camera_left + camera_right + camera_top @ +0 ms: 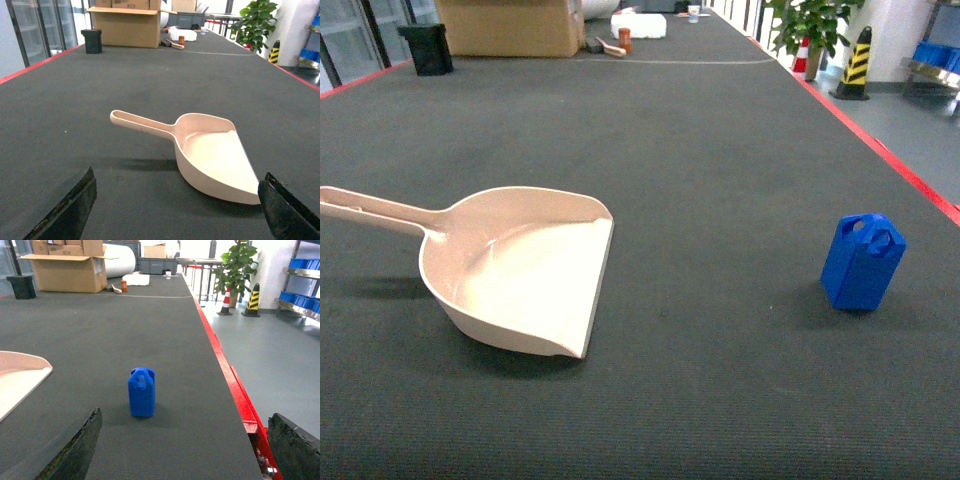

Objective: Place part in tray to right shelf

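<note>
well apart on a long dark mat point(700, 140), the part point(861, 262) and the tray point(520, 270) sit at opposite sides of the head view: the blue block stands upright at middle right, the beige scoop lies at middle left with its handle running off toward the left edge and its wide flat lip facing right, toward the part. neither arm shows in the head view. in the right wrist view the part point(142, 392) stands upright at the centre of the frame, a little below the middle, with its looped top upward; the right gripper point(185, 447) shows only as two dark fingers point(75, 450) in the lower corners, spread wide with nothing between them, and the part lies ahead of them, between their lines but not touched. a corner of the tray point(17, 380) shows at the left edge of that frame, clear of the part. in the left wrist view the tray point(210, 155) lies at centre and right of centre, handle pointing to the upper left, its lip toward the lower right; the left gripper point(175, 210) likewise shows as two dark fingers point(67, 210) in the bottom corners, spread wide and holding nothing, with the tray ahead of them and untouched. a red strip point(235, 385) borders the mat on the right. at the far end, upper left of the head view, stand a cardboard box point(510, 25) and a small black bin point(426, 48); a potted plant point(810, 25) and a yellow-and-black post point(856, 62) stand at upper right. blue crates on a metal rack point(300, 295) show at the upper right edge of the right wrist view.
</note>
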